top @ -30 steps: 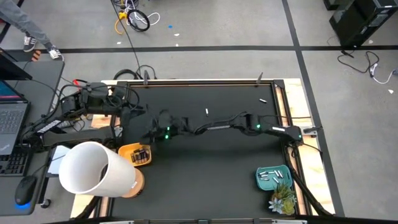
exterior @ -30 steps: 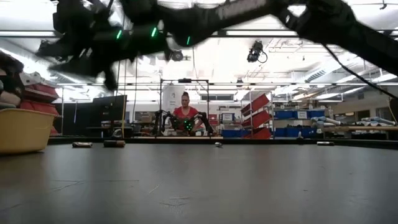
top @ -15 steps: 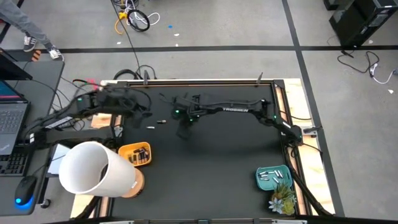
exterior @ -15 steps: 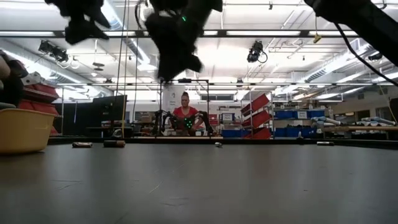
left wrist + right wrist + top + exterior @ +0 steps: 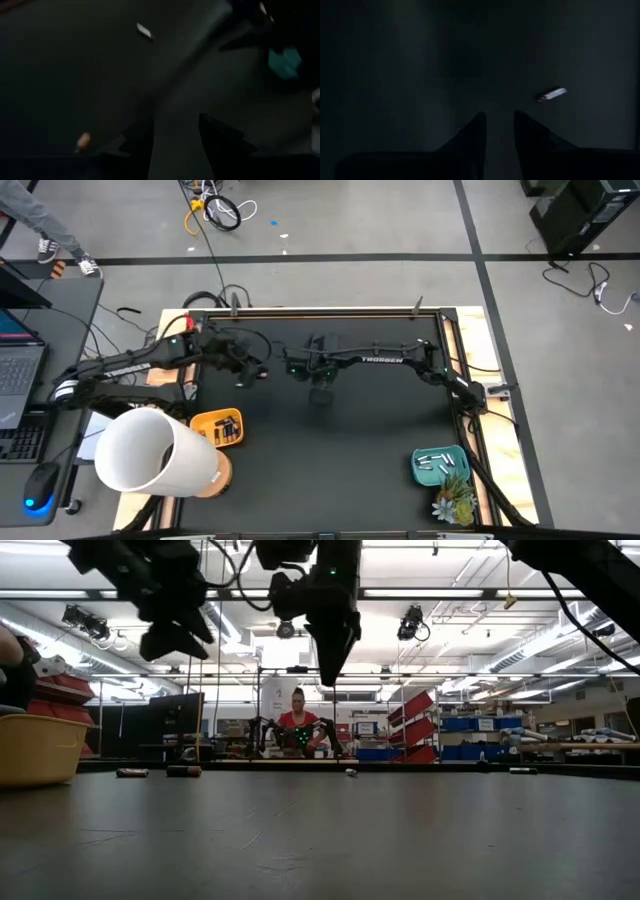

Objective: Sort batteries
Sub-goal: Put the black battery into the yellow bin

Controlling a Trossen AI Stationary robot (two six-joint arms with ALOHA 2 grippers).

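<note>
Your left gripper point(image 5: 175, 135) hangs released over the mat's point(image 5: 360, 430) left part; the right gripper point(image 5: 497, 127) hovers mid-mat, fingers narrowly apart, grasping nothing. One white battery point(image 5: 551, 94) lies loose just beside it. Sorted batteries fill the yellow tray point(image 5: 218, 427) and teal tray point(image 5: 440, 465), too small to count.

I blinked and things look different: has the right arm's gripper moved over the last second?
Yes. In the high view the right gripper has swung right from the table's left part, near the left gripper, to about the middle of the black table.
</note>
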